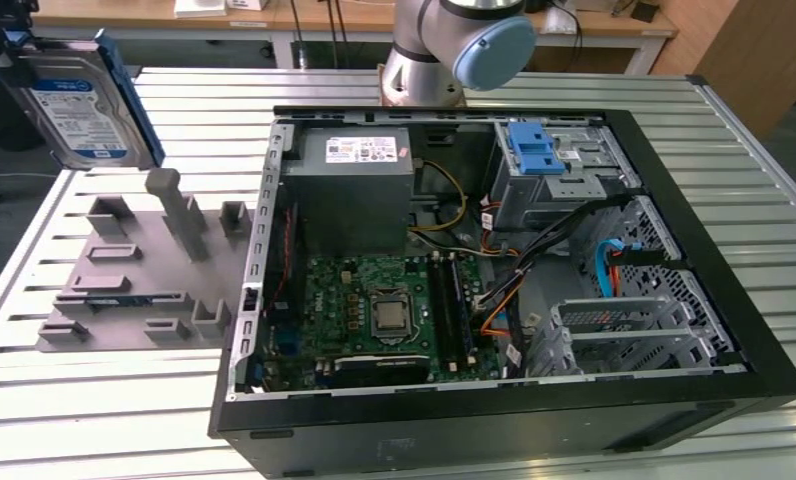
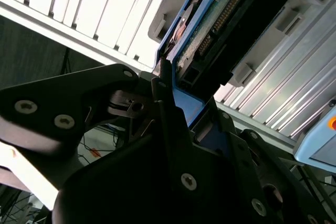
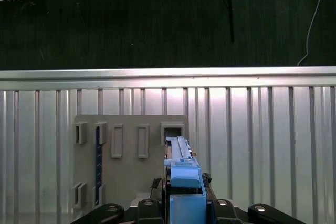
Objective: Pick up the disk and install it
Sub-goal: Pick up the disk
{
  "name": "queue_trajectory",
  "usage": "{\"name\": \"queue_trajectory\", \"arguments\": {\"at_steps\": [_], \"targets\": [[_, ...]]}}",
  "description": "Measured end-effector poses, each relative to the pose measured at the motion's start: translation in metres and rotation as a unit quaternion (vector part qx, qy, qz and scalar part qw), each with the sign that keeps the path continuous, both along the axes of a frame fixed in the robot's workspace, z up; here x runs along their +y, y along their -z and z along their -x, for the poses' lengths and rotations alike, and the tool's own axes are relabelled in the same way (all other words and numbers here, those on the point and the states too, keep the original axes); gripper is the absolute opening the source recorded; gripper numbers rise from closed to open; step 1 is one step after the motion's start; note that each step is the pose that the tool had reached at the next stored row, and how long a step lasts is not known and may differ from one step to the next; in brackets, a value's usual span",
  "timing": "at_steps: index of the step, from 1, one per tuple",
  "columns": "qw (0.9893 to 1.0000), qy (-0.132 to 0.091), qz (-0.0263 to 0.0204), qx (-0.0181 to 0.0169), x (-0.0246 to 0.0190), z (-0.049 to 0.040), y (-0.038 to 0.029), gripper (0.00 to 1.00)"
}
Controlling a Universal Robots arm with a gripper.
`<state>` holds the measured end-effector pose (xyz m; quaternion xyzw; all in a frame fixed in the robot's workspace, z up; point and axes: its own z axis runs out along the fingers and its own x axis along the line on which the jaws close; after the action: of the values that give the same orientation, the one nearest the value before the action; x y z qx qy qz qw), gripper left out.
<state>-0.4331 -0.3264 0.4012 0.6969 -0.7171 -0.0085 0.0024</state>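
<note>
The disk (image 1: 78, 100), a silver hard drive with a blue-and-white label in a blue plastic carrier, hangs upright in the air above the table's far corner, at the exterior view's left. My gripper (image 1: 9, 52) is shut on its upper end. In the first wrist view the disk (image 3: 181, 174) appears edge-on, sticking out from the gripper (image 3: 184, 205) over the grey fixture plate (image 3: 131, 182). In the second wrist view a black finger (image 2: 164, 95) presses against the blue carrier, and the disk's (image 2: 226, 30) connector side faces the camera.
An open computer case (image 1: 505, 250) lies on the slatted metal table (image 1: 718, 130), with a motherboard (image 1: 385, 310), a grey power supply (image 1: 351, 190) and a drive cage with a blue latch (image 1: 534, 150). The grey fixture plate (image 1: 145, 270) with upright posts lies beside the case.
</note>
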Motion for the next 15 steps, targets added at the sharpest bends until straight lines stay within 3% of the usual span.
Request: {"name": "queue_trajectory", "arguments": {"at_steps": [15], "targets": [[1.0,0.0,-0.0002,0.0,0.0,0.0,-0.0119,0.36]]}}
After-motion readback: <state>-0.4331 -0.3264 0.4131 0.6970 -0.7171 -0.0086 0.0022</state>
